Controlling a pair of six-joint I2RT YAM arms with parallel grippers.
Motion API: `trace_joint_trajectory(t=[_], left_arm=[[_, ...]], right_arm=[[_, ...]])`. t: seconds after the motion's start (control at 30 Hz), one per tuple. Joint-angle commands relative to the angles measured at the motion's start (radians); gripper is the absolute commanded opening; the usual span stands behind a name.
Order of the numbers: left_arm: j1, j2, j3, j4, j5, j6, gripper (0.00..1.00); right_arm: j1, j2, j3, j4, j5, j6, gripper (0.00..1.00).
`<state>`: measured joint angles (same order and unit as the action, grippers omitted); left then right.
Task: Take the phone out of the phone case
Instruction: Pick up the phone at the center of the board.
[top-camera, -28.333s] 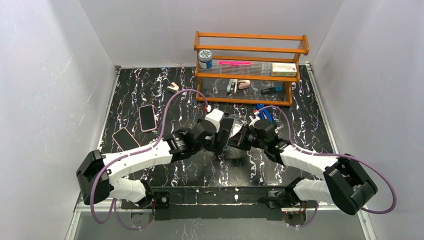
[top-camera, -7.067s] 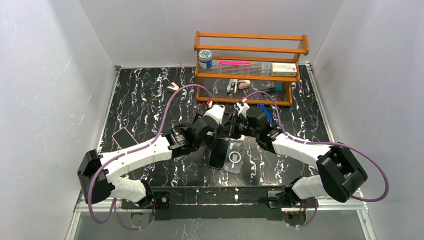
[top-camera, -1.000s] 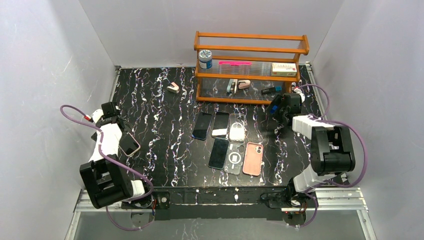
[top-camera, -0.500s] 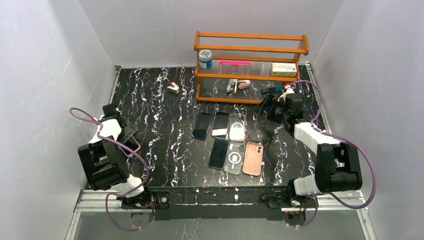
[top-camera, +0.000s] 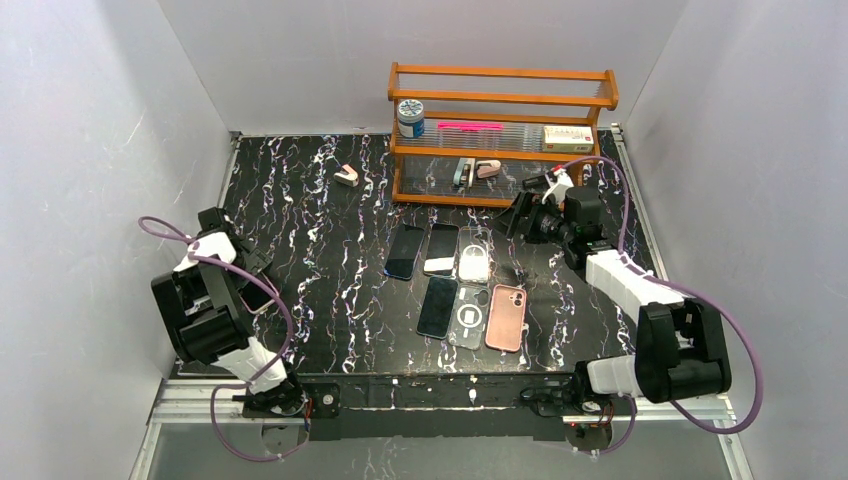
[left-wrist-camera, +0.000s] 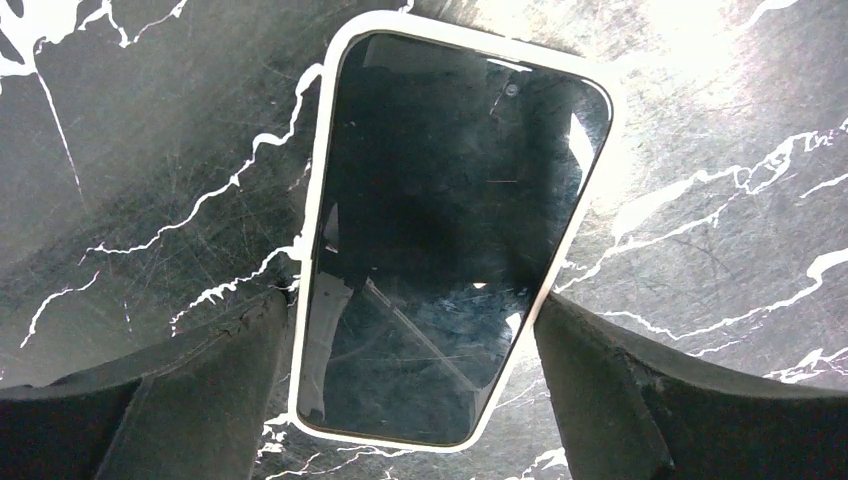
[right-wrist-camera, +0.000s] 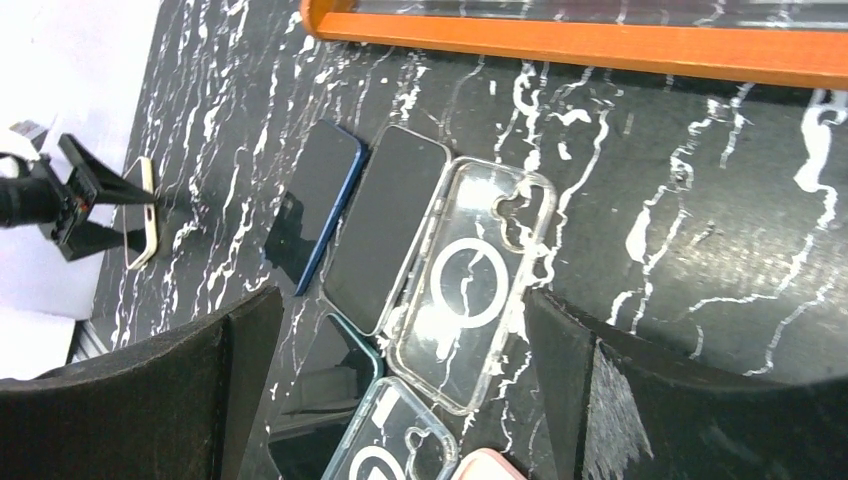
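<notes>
— Which step?
— Grasping: left claw (left-wrist-camera: 408, 305) spread, flanking the cased phone (left-wrist-camera: 440, 230), flat near the tabletop (left-wrist-camera: 700, 150) edge (right claw (right-wrist-camera: 400, 298) gapes, empty).
— Next?
— Close squarely on the case (left-wrist-camera: 318, 230) sides.

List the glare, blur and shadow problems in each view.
Left wrist: glare washes out the table beyond the phone, whose screen shows murky reflections; the left tool's fingers are dark and soft. Right wrist: the wall is blown out, the clear case shows sheen, the right tool's fingers are blurred. Top: even light, sharp, soft shadows only.
</notes>
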<state>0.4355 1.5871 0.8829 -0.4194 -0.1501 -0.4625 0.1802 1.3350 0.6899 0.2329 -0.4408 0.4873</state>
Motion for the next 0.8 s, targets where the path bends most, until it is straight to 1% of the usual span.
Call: trace_joint_trajectory(t=[0.0, 0.13, 0.17, 0.23, 0.37, 0.43, 0.47, 0.53, 0.6, 0.7, 0.77], left_arm=[[-0.052, 0.110, -0.035, -0.030, 0.104, 0.014, 0.87], [-0.179, 0.172, -0.019, -0.046, 0.147, 0.009, 0.80], [-0.202, 0.181, -0.019, -0.044, 0.192, 0.001, 0.77], [-0.263, 0.180, -0.029, -0.026, 0.222, -0.022, 0.71], [-0.399, 0.171, -0.034, 0.018, 0.235, -0.075, 0.62], [-0.439, 0.162, -0.036, 0.040, 0.230, -0.111, 0.60], [-0.469, 0.153, -0.039, 0.056, 0.229, -0.128, 0.57], [-0.490, 0.123, -0.045, 0.082, 0.232, -0.156, 0.48], [-0.514, 0.088, -0.049, 0.101, 0.237, -0.171, 0.43], [-0.526, 0.028, -0.075, 0.141, 0.281, -0.202, 0.33], [-0.527, -0.029, -0.110, 0.190, 0.315, -0.230, 0.29]], right_arm=[[0.055, -0.051, -0.007, 0.027, -0.020, -0.035, 0.99], [0.111, -0.068, -0.015, 0.026, -0.008, -0.030, 0.99], [0.125, -0.074, -0.020, 0.029, -0.006, -0.027, 0.99], [0.147, -0.087, -0.032, 0.034, 0.000, -0.024, 0.99], [0.174, -0.119, -0.055, 0.039, 0.009, -0.021, 0.99], [0.185, -0.136, -0.069, 0.041, 0.012, -0.020, 0.99], [0.192, -0.143, -0.075, 0.043, 0.013, -0.018, 0.99], [0.203, -0.159, -0.090, 0.052, 0.011, -0.015, 0.99], [0.217, -0.167, -0.105, 0.068, -0.002, -0.008, 0.99], [0.260, -0.160, -0.124, 0.107, -0.013, 0.021, 0.99], [0.299, -0.140, -0.126, 0.138, -0.013, 0.050, 0.99]])
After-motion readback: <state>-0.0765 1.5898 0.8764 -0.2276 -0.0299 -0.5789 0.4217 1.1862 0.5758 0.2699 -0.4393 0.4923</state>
